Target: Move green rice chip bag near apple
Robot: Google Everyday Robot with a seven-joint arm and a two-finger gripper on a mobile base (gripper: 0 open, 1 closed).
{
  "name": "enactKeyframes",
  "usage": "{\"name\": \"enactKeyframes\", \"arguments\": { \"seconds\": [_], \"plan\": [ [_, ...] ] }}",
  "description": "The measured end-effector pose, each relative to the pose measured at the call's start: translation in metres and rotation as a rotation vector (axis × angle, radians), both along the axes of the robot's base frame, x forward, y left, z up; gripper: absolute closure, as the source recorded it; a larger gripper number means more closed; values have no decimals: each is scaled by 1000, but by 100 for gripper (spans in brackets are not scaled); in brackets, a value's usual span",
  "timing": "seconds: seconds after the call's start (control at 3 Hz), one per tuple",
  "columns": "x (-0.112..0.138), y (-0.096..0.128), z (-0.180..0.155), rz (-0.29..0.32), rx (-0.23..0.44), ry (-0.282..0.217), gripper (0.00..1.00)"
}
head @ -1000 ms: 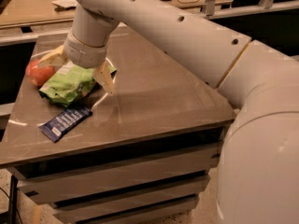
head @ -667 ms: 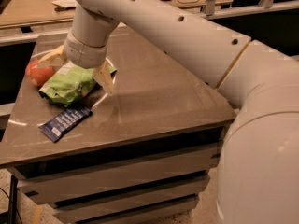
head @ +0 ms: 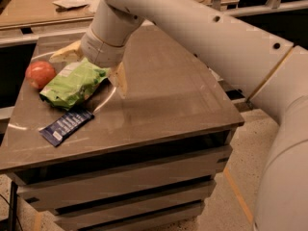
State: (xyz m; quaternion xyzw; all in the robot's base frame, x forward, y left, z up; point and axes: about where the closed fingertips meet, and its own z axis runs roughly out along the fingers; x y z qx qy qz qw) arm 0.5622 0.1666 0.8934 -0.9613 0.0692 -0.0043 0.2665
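TABLE: table (head: 163, 105) is loaded at its left end | GRIPPER: gripper (head: 88, 74) is held over the bag's upper-right end, fingers spread wide, nothing clamped | BAG: bag (head: 72, 83) is laid lower-left of the gripper, long axis lower-left to upper-right | APPLE: apple (head: 40, 74) is found just left of the bag.

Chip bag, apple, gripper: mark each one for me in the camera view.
Chip bag (head: 72, 86): camera view, middle of its green face.
Apple (head: 40, 74): camera view, centre of its red side.
Gripper (head: 88, 75): camera view, midway between its open fingertips, over the bag's far end.
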Motion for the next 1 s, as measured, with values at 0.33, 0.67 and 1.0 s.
{"name": "enactKeyframes", "arguments": {
  "seconds": [0.33,0.67,1.0],
  "plan": [
    [1,-36,7,-81,80,81,0],
    [5,-59,13,-187,115,151,0],
    [13,-82,14,-352,172,196,0]
  ]
}}
